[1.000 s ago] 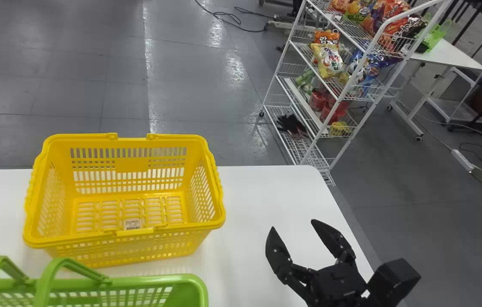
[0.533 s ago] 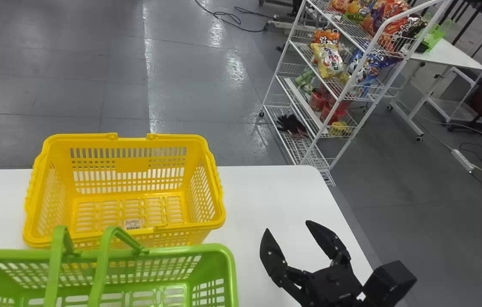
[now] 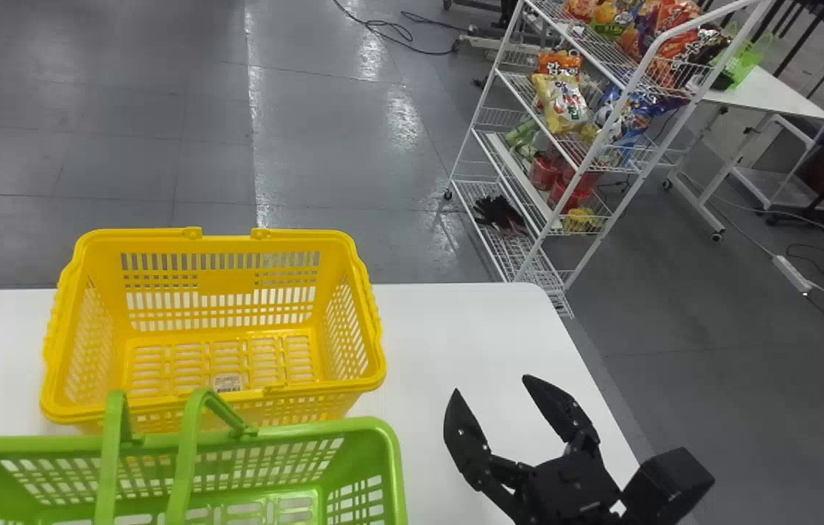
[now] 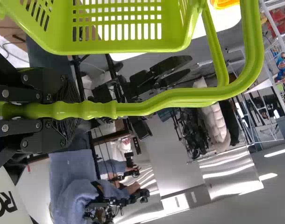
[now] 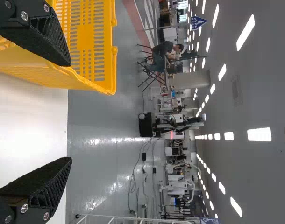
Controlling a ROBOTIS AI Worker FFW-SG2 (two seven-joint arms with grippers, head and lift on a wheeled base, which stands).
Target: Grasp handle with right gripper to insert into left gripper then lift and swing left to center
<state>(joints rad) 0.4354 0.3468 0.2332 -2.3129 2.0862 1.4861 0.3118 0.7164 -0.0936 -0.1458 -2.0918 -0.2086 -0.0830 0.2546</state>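
The right gripper (image 3: 491, 386) is held over the right part of the table, apart from both baskets, its two fingers spread with nothing between them. In the right wrist view the right gripper (image 5: 69, 112) likewise stands open. The green basket (image 3: 386, 474) is at the lower left of the head view, in front of the yellow basket and overlapping its near rim; its handles (image 3: 187, 456) rise above the basket. In the left wrist view the left gripper (image 4: 67, 110) is shut around the green handle (image 4: 133, 109), with the green basket (image 4: 119, 48) beside it.
The yellow basket (image 3: 219, 242) rests on the white table (image 3: 456, 313); its side (image 5: 99, 46) appears by one right finger. Beyond the table's far right corner stands a white wire rack (image 3: 470, 157) with snack bags.
The green basket has moved right and farther over the table, now overlapping the yellow basket's near side; lately its left side has dipped slightly. The right gripper has shifted slightly left, still open.
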